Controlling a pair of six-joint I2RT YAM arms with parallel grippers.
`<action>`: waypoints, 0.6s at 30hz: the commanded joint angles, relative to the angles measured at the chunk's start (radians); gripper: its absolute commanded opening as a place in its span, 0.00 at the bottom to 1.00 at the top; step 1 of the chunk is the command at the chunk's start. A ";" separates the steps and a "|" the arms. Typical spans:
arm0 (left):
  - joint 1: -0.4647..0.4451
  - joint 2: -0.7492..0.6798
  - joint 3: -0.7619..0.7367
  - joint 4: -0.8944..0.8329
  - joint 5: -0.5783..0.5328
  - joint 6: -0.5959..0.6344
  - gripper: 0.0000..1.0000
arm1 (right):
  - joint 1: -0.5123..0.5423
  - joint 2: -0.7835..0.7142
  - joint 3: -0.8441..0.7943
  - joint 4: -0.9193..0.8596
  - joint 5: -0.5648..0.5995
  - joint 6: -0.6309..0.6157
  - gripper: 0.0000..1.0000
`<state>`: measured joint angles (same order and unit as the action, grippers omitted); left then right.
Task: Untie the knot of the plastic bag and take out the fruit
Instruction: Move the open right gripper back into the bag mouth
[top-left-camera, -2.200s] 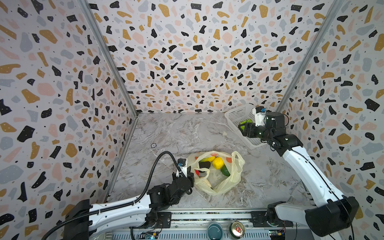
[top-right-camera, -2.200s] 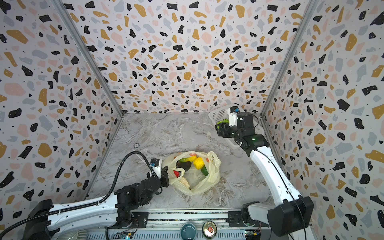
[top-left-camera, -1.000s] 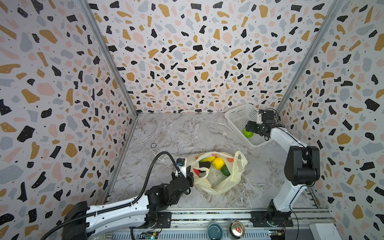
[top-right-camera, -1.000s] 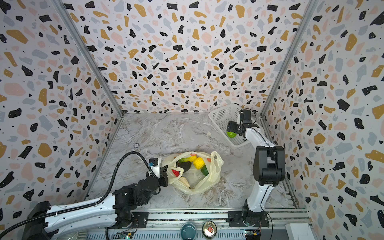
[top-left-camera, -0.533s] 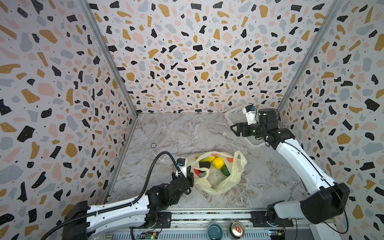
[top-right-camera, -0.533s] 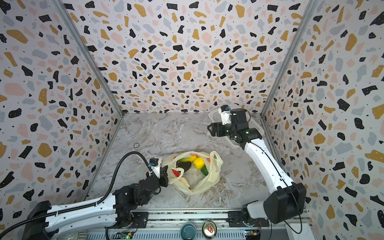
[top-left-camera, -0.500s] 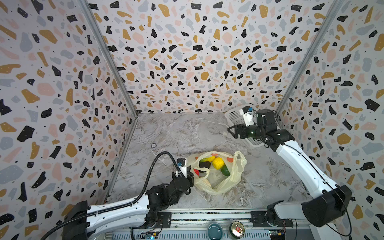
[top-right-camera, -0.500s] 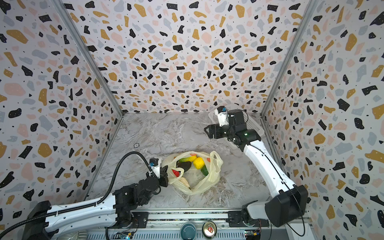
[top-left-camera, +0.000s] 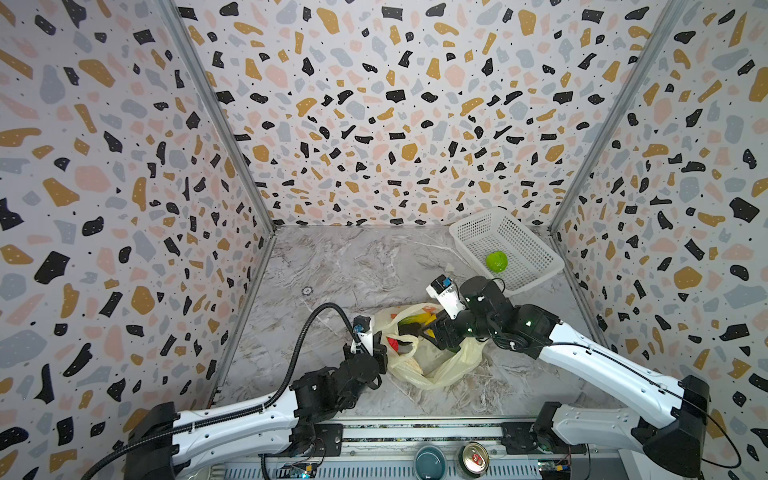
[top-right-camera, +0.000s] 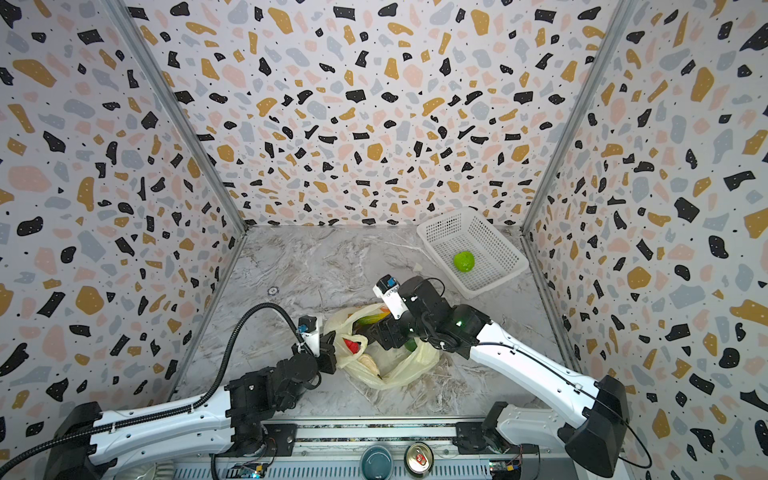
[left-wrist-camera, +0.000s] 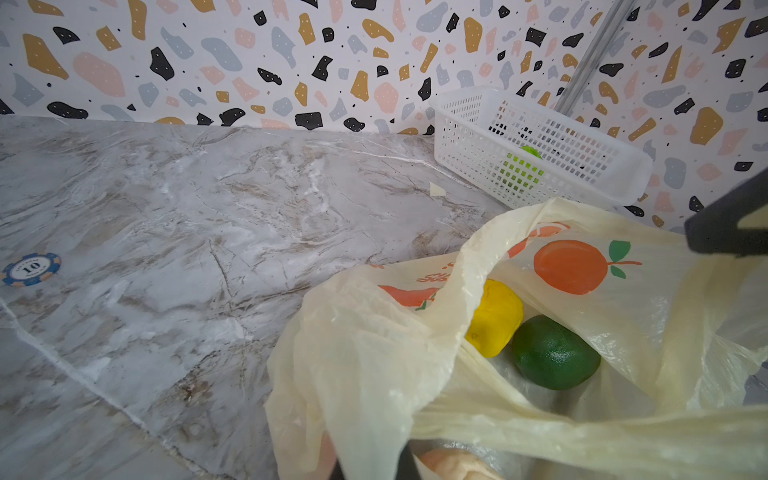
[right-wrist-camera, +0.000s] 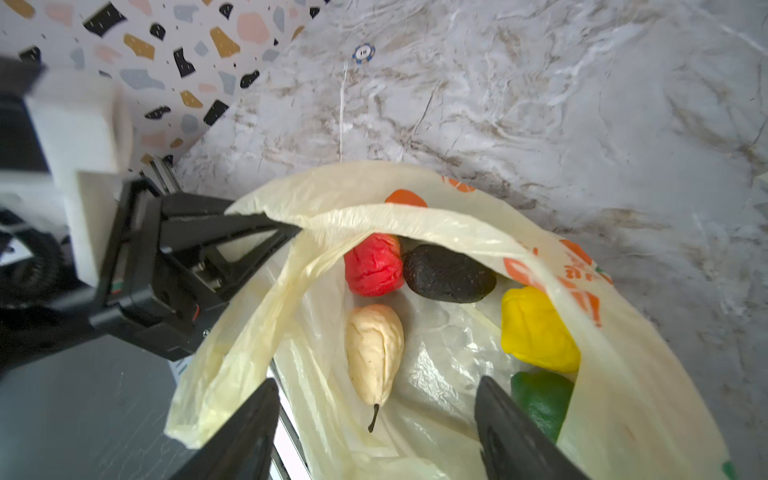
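**Near left:** the left hand (right-wrist-camera: 286, 232) is pinched shut on the rim of the plastic bag (top-left-camera: 453, 365), holding its mouth open. No tied knot shows and the handle loops lie apart, so the untying appears done.

**Middle:** the bag rests near the middle of the tabletop (top-left-camera: 353, 266). Inside, 6 pieces of the fruit show: a cream pear (right-wrist-camera: 374, 353), a red piece (right-wrist-camera: 374, 266), a near-black piece (right-wrist-camera: 449, 274), a long yellow-green piece, a yellow piece (right-wrist-camera: 536, 328) and a dark green piece (right-wrist-camera: 540, 399). The right hand (right-wrist-camera: 376, 384) reaches in from the right and hangs over the mouth. Its jaws are wide and empty, with the pear just ahead of them.

**Far right:** a white basket (top-left-camera: 469, 226) holds 1 lime green fruit (top-left-camera: 496, 262).

**Likely faults:**
- The jaws may nip the thin film under the pear, so that lifting drags the bag.
- The left pinch may slip, letting the rim fold over the yellow and dark green pieces, which are already partly covered.
- The smooth pear may squirt sideways from a tip grip.
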<state>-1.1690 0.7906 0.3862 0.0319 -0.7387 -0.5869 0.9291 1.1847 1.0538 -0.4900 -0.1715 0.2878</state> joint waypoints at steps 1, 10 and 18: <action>-0.005 -0.017 0.009 0.033 -0.011 0.016 0.00 | 0.044 -0.003 -0.050 0.047 0.133 -0.065 0.75; -0.005 -0.034 0.006 0.031 -0.016 0.013 0.00 | 0.084 0.024 -0.176 0.072 0.284 -0.193 0.73; -0.006 -0.022 0.016 0.045 -0.013 0.015 0.00 | 0.158 0.076 -0.231 0.085 0.318 -0.209 0.72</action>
<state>-1.1690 0.7692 0.3862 0.0322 -0.7391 -0.5869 1.0706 1.2377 0.8284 -0.4171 0.1150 0.1009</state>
